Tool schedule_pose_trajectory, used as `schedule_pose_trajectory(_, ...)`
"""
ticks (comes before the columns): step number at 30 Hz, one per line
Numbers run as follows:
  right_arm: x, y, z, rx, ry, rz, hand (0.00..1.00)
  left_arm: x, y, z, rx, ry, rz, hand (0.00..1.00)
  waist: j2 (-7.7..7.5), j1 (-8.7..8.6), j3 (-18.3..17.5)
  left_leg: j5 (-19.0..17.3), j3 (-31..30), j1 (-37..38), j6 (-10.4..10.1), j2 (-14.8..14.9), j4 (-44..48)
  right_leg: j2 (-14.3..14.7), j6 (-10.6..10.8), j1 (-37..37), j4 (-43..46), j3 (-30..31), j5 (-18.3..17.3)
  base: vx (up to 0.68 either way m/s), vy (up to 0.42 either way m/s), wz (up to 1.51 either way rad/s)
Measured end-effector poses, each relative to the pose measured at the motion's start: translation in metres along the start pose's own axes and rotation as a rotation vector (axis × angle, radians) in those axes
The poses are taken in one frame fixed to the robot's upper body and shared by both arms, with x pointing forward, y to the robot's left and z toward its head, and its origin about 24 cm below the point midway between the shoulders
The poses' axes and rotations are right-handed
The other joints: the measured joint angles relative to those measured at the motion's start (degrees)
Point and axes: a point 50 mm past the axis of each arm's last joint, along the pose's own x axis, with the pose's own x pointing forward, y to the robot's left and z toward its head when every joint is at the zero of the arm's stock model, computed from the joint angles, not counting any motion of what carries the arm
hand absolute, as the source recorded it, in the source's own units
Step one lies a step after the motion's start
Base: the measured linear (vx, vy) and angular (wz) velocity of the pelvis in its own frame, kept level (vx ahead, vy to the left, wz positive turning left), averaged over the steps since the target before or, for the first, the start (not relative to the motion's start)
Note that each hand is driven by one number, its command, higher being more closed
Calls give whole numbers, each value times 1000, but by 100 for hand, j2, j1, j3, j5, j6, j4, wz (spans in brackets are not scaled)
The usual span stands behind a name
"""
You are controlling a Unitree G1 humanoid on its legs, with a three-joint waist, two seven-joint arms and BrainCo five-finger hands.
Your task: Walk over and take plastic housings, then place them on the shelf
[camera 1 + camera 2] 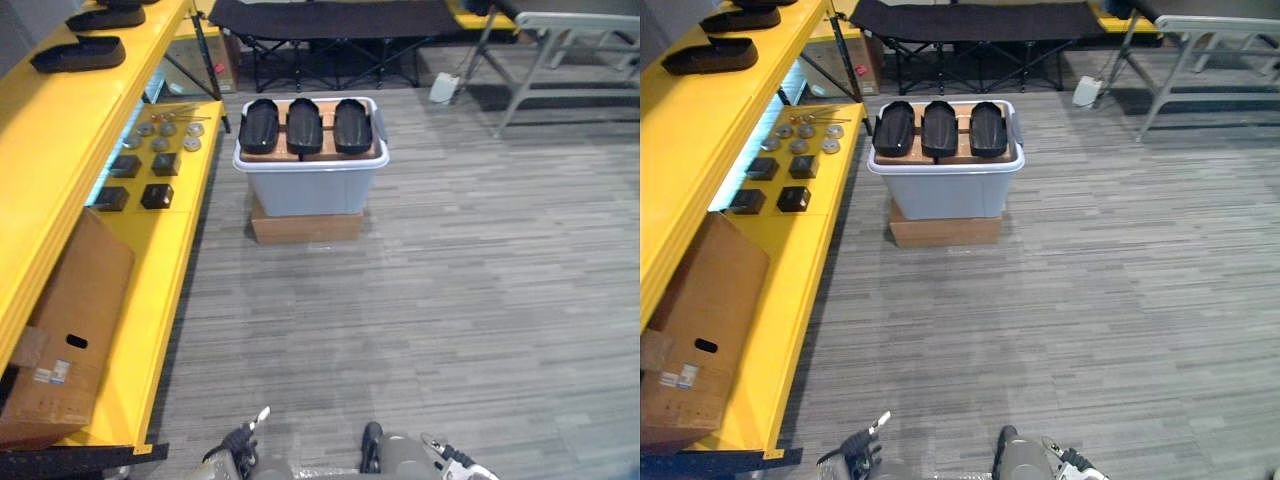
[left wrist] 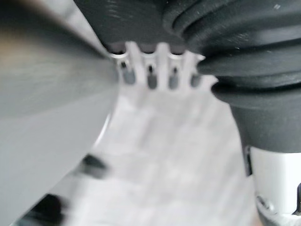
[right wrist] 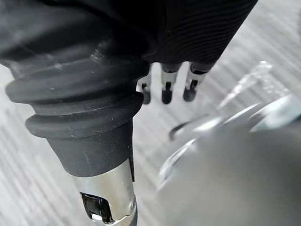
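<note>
**Fingers (image 2: pixel 151 70) straight, nothing held on either side**

Left hand (image 2: pixel 174 66) fingers hang straight in a row over the grey plank floor (image 1: pixel 450 300), empty. Right hand (image 3: pixel 167 80) is the same: fingers (image 3: pixel 190 84) straight, nothing between them, floor beyond.

Head views, left to right:
- A yellow shelf (image 1: pixel 60 150) runs along the left side.
- Its top level carries three black housings (image 1: pixel 78 54) at the far end.
- Its lower level holds metal discs (image 1: pixel 168 128), then small black boxes (image 1: pixel 157 195), with a cardboard box (image 1: pixel 70 330) nearest.
- Centre, well ahead, is a grey tote (image 1: pixel 312 185).
- Three plastic housings (image 1: pixel 304 125) lie side by side on a brown board (image 1: pixel 325 152) across its top.
- The tote stands on a flat carton (image 1: pixel 306 225).
- Behind it is a black folding cot (image 1: pixel 330 20).
- Far right is a grey metal frame (image 1: pixel 570 30).
</note>
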Motion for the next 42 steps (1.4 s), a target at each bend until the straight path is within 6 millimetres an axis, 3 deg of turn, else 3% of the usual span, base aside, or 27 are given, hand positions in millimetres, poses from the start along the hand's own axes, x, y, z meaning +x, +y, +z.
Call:
schedule_pose_trajectory(2,2,14,14,-24,-46,30,0,-1,-4,3,-65,-27,-13,0,-14,153,12,46,125,-439,108,-290,-1365,-105,4,149,-125,236,-16,458,68,-80)
schedule_pose_trajectory(4,3,24,24,-42,-82,54,0,-1,1,4,-100,-39,2,0,-46,264,49,773,35,-607,169,-347,-3196,-206,270,406,-258,341,-264,425,144,-74)
schedule_pose_trajectory(5,3,26,23,-49,-87,60,0,-2,9,-3,-113,-22,29,0,13,301,110,1634,93,-540,259,-254,-3314,-166,322,767,-414,392,-410,384,163,-31)
schedule_pose_trajectory(6,3,27,19,-54,-76,62,0,-3,12,-9,-116,-7,37,0,-61,302,115,1671,142,-475,523,-344,-3246,-220,276,902,-442,430,-526,497,209,-6)
schedule_pose_trajectory(7,3,31,13,-71,-59,72,0,-5,23,-7,-124,-15,65,0,-213,304,95,1339,215,-544,646,-480,-2959,-386,98,976,-375,435,-679,501,198,22)
schedule_pose_trajectory(9,3,30,14,-71,-60,67,0,-5,27,-5,-122,-15,83,0,-246,311,142,1059,169,-672,795,-555,-2669,-427,312,953,-212,431,-400,499,205,39)
schedule_pose_trajectory(11,2,24,7,-59,-30,46,0,-6,38,-11,-129,15,122,0,-311,328,173,952,49,-144,907,-812,-3137,-640,681,488,1265,547,-203,513,238,38)
schedule_pose_trajectory(12,2,23,5,-61,-25,44,0,-6,41,-14,-121,24,133,0,-345,345,176,951,12,100,918,-893,-3347,-777,1105,181,2034,618,-74,462,196,28)
schedule_pose_trajectory(13,2,24,1,-58,-15,43,0,-8,46,-16,-98,27,148,0,-368,310,196,911,-110,527,982,-1030,-3640,-962,1651,-436,3567,731,210,474,126,34)
schedule_pose_trajectory(14,1,20,2,-64,-44,28,0,-9,49,-19,-95,23,160,0,-372,252,204,855,-216,953,1010,-1127,-3885,-1217,1353,-930,4641,479,42,572,143,41)
schedule_pose_trajectory(15,1,16,6,-73,-59,22,0,-9,50,-21,-92,22,165,0,-355,193,199,846,-239,1146,1037,-1138,-4000,-1330,1119,-1135,4923,282,-95,590,98,39)
schedule_pose_trajectory(16,1,11,14,-107,-80,15,0,-10,52,-22,-90,17,169,0,-318,156,174,792,-309,1502,1040,-1127,-4176,-1442,738,-1512,5050,-66,-388,504,16,45)
schedule_pose_trajectory(17,0,9,17,-127,-97,20,0,-9,49,-16,-89,-6,160,0,-280,112,186,764,-438,1784,994,-1017,-4348,-1352,646,-1700,4521,-406,-700,501,-24,53)
schedule_pose_trajectory(20,0,16,17,-119,-109,33,0,-6,34,5,-75,-74,98,0,-190,94,140,604,-700,1950,724,-667,-4322,-806,616,-1965,2183,-642,-638,484,-156,74)
schedule_pose_trajectory(21,0,21,16,-107,-109,43,0,-4,24,18,-63,-115,61,0,-229,45,116,455,-891,2073,485,-558,-4334,-586,587,-2054,922,-398,-42,488,-251,99)
schedule_pose_trajectory(23,0,21,4,-102,-77,44,0,-5,24,22,-55,-132,48,0,-489,37,-8,255,-923,2240,262,-682,-4315,-602,567,-2077,229,135,1247,484,-285,71)
schedule_pose_trajectory(24,0,15,7,-107,-72,26,0,-3,13,12,-74,-99,23,0,-176,57,1,140,-1015,2414,278,-410,-4258,-408,351,-2079,637,208,1347,549,-302,37)
schedule_pose_trajectory(27,1,9,12,-109,-73,-4,0,-2,-5,-9,-111,-41,-14,0,124,63,-83,258,-1008,2321,330,-260,-4133,-193,263,-1957,541,203,981,375,-176,-1)
schedule_pose_trajectory(30,0,5,8,-94,-51,-17,0,-3,-1,-19,-132,7,-5,0,72,-13,-48,460,-1022,2205,216,-218,-3427,-94,266,-1707,619,183,590,362,-179,3)
schedule_pose_trajectory(31,-1,1,3,-87,-39,-27,0,-4,3,-19,-142,-2,8,0,41,21,-41,531,-998,1916,87,-184,-2512,-35,176,-1449,492,182,447,276,-142,-1)
schedule_pose_trajectory(32,-2,-4,-3,-85,-29,-47,0,-4,11,-18,-151,-8,34,0,4,62,-43,901,-910,1408,-454,-108,-1317,25,132,-1156,258,210,416,216,-67,-9)
schedule_pose_trajectory(33,-2,-6,-5,-86,-23,-57,0,-5,17,-19,-156,-9,57,0,-71,121,-13,882,-786,1170,-526,-2,-777,3,119,-1039,130,234,408,249,-37,-15)
schedule_pose_trajectory(34,-3,-10,-11,-73,-15,-76,0,-7,25,-23,-175,0,85,0,-57,139,-20,435,-490,860,-290,224,-493,10,119,-782,-76,226,413,181,25,-10)
schedule_pose_trajectory(36,-5,-20,-15,-48,-15,-116,0,-8,31,-25,-164,2,99,0,-68,129,-42,217,-39,680,-30,485,-1350,-63,264,-530,-310,173,498,189,41,-4)
schedule_pose_trajectory(39,-7,-24,-9,-51,-81,-115,0,-8,31,-23,-139,-1,103,0,-63,79,-61,713,-204,592,21,578,-3388,-291,606,-419,-443,253,500,174,175,-18)
schedule_pose_trajectory(40,-7,-24,-5,-67,-111,-101,0,-8,31,-25,-130,5,105,0,-28,57,-82,1229,-282,605,-319,569,-3697,-352,716,-402,-456,310,491,217,288,-14)
schedule_pose_trajectory(42,-7,-9,-9,-158,-130,-22,0,-9,40,-18,-79,-10,125,0,-314,-19,-222,1296,-166,724,-151,116,-4051,-760,938,-458,-552,334,542,230,287,-7)
